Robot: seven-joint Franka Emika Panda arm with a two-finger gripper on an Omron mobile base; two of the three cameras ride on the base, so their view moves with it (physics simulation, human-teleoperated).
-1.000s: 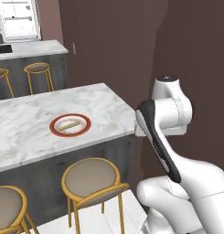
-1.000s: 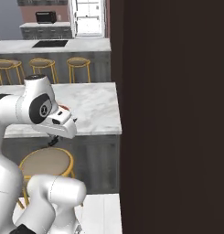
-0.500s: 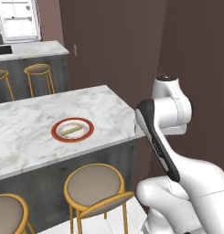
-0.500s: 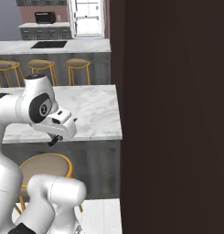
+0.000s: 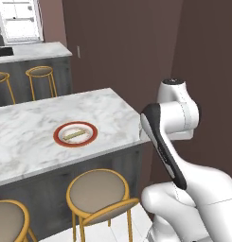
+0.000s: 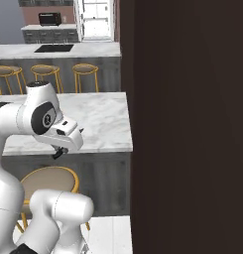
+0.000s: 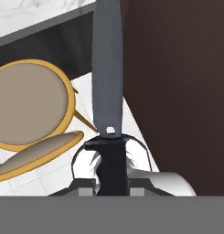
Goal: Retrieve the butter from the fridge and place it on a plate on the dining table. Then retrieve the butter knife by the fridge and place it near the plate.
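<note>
our base has rolled closer to the dining table [image 5: 112, 101]; butter [image 5: 75, 134] lies on the plate [image 5: 90, 138]. our gripper [image 7: 112, 185] stays clenched around the butter knife [image 7: 109, 87].

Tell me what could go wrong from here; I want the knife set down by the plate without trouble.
1. The butter knife sticks far out past the gripper, held only by its dark handle, so it might pivot or slip.
2. The butter already lies on the plate; a careless set-down could nudge them.
3. A stool stands in front of the dining table; a low swing could clip it.
</note>
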